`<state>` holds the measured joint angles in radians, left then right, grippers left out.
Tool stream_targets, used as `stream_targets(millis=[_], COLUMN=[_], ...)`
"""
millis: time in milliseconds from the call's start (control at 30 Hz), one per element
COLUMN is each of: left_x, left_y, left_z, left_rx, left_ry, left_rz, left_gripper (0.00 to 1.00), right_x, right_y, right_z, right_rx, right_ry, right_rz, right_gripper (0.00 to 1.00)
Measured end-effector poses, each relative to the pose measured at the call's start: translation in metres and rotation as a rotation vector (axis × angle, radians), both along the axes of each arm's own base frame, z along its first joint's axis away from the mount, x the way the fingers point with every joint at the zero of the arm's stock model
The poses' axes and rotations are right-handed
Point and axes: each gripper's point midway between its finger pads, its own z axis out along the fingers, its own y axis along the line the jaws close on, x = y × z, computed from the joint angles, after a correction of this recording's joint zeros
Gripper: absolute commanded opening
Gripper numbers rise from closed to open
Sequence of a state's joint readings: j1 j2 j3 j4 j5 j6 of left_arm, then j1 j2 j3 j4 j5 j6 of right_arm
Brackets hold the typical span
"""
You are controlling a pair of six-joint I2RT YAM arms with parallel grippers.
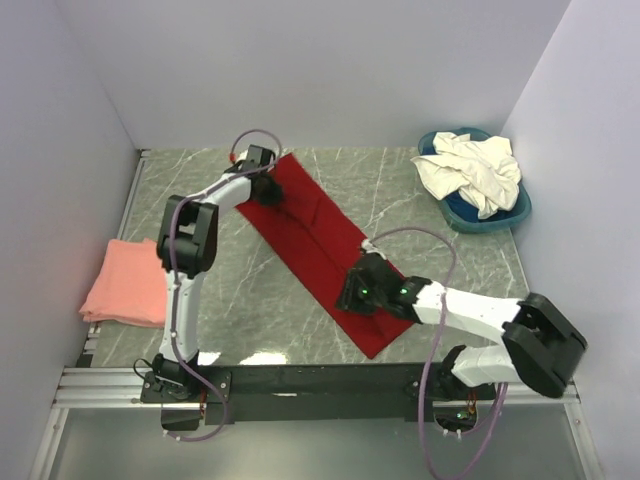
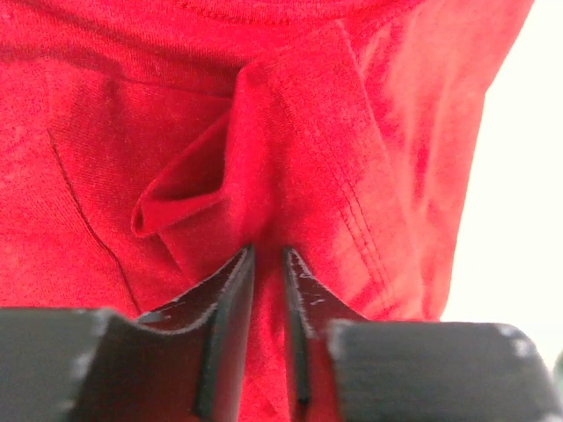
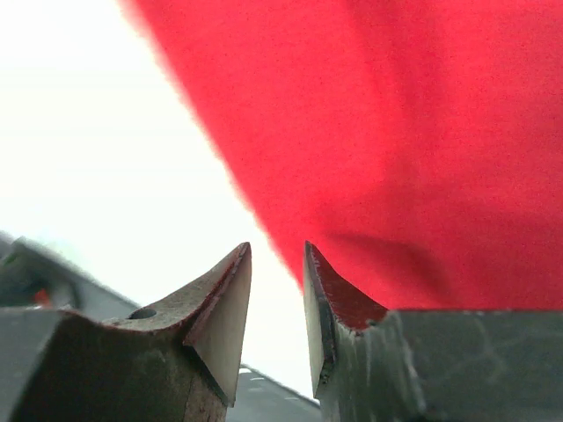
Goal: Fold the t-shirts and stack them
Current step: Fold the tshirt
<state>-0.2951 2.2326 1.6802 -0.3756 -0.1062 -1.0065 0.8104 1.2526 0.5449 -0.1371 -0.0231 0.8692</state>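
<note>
red tee (image 1: 318, 238) lies mid-table (image 1: 250, 305), folded to a long narrow strip, running slantwise from far left to near right. flat for most of its length.

left gripper (image 1: 265, 188) sits on the strip's far end. wrist view: left gripper (image 2: 268, 262) down at the cloth, jaws drawn to a narrow slit, a raised ridge of red tee (image 2: 352, 132) pinched between them. a small curled fold stands just left of the ridge; a stitched hem runs down the right side.

right gripper (image 1: 353, 297) is over the strip's near part, close to its left edge. wrist view: right gripper (image 3: 277, 255) has jaws narrow with bright glare showing through the gap. edge of the red tee (image 3: 422, 132) runs down to the right-hand finger (red on that finger's inner face, cloth or reflection unclear). cannot tell whether it grips the cloth.

pink tee (image 1: 125, 285) folded, at the table's left edge, well apart from the red one.

white tees (image 1: 475, 168) heaped, crumpled, in the blue basin (image 1: 512, 213) at the far right corner, spilling over its rim.
</note>
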Motion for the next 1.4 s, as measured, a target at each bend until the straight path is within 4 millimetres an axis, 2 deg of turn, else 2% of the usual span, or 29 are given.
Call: stream_targets(millis=[133, 233, 300, 367, 433, 533, 633, 733, 767, 833, 867, 933, 967, 1033, 1233, 1400], left_x=[0.038, 0.048, 0.051, 0.051, 0.051, 0.051, 0.05, 0.039, 0.034, 0.022, 0.014, -0.005, -0.014, -0.033, -0.08, -0.085], left_y=[-0.04, -0.057, -0.064, -0.067, -0.069, -0.066, -0.058, -0.045, -0.039, -0.03, -0.026, -0.02, -0.02, -0.026, -0.047, -0.05], left_z=[0.007, 0.013, 0.018, 0.022, 0.027, 0.035, 0.054, 0.081, 0.092, 0.112, 0.121, 0.128, 0.126, 0.116, 0.046, 0.009], left_rx=[-0.088, -0.136, -0.163, -0.192, -0.215, -0.232, -0.222, -0.193, -0.181, -0.161, -0.148, -0.121, -0.112, -0.095, -0.048, -0.021], left_ry=[-0.068, -0.102, -0.119, -0.135, -0.155, -0.175, -0.208, -0.233, -0.245, -0.26, -0.269, -0.271, -0.262, -0.235, -0.077, 0.002], left_rz=[-0.149, -0.237, -0.292, -0.34, -0.381, -0.417, -0.422, -0.389, -0.368, -0.319, -0.297, -0.255, -0.247, -0.239, -0.292, -0.316], left_gripper=[0.46, 0.57, 0.64, 0.71, 0.73, 0.73, 0.7, 0.6, 0.5, 0.42, 0.35, 0.31, 0.26, 0.22, 0.17, 0.15], right_x=[0.01, 0.027, 0.036, 0.043, 0.047, 0.055, 0.068, 0.073, 0.072, 0.067, 0.064, 0.058, 0.054, 0.047, 0.025, 0.006], right_y=[0.056, 0.095, 0.107, 0.11, 0.105, 0.085, 0.05, 0.01, -0.002, -0.019, -0.025, -0.034, -0.038, -0.044, -0.043, -0.036], right_z=[0.022, 0.043, 0.056, 0.069, 0.078, 0.088, 0.09, 0.079, 0.074, 0.063, 0.059, 0.05, 0.045, 0.035, 0.006, -0.025], right_rx=[0.045, 0.089, 0.102, 0.1, 0.086, 0.058, 0.013, -0.063, -0.092, -0.141, -0.163, -0.194, -0.207, -0.243, -0.352, -0.433], right_ry=[-0.008, -0.035, -0.064, -0.096, -0.129, -0.16, -0.187, -0.188, -0.182, -0.165, -0.158, -0.147, -0.138, -0.123, -0.087, -0.025], right_rz=[0.087, 0.133, 0.149, 0.152, 0.142, 0.108, 0.036, -0.036, -0.054, -0.07, -0.073, -0.072, -0.069, -0.061, 0.005, 0.07], right_gripper=[0.36, 0.36, 0.37, 0.38, 0.38, 0.38, 0.4, 0.43, 0.43, 0.44, 0.44, 0.45, 0.45, 0.45, 0.45, 0.45])
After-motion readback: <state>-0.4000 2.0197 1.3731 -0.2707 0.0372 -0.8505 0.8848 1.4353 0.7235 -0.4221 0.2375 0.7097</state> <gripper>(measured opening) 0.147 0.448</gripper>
